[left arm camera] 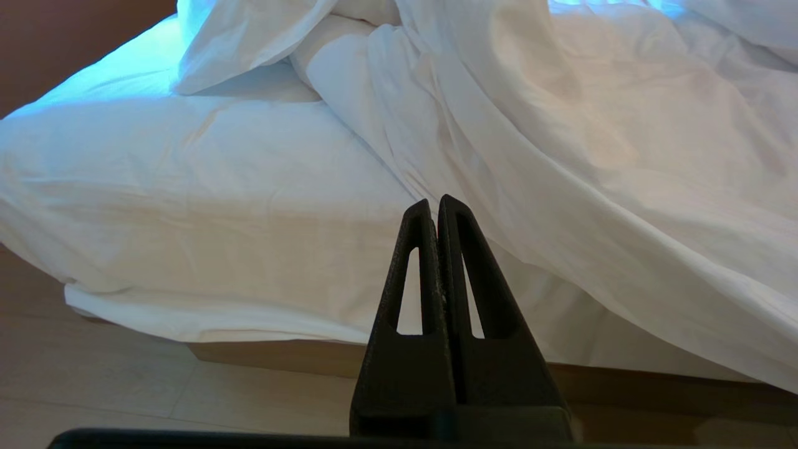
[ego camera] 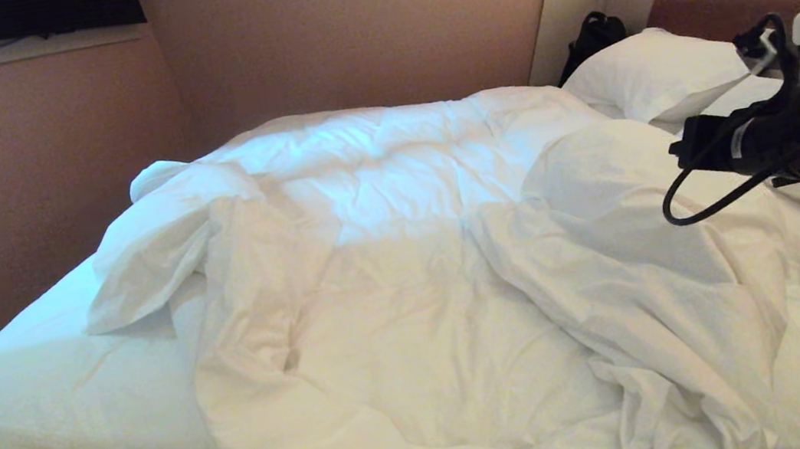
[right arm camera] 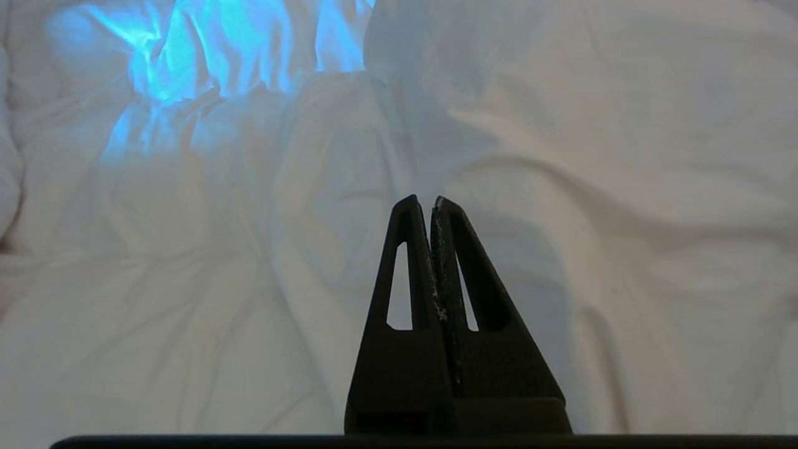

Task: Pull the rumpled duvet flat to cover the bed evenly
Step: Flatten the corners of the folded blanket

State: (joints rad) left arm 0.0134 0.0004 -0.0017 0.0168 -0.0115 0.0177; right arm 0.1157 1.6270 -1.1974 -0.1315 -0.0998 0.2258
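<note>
Duvet (ego camera: 406,270) rumpled, bunched across bed (ego camera: 42,380); sheet corner bare. Right gripper (right arm camera: 431,201) closed, empty, above duvet. Left gripper (left arm camera: 431,202) closed, empty, near bed edge.

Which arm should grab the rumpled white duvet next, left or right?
Likely the right. The right gripper, shut and empty, hangs over the puffy, wrinkled white duvet. The left gripper, also shut, sits low off the wide white-sheeted bed, by its bare corner, short of the duvet's edge.
</note>
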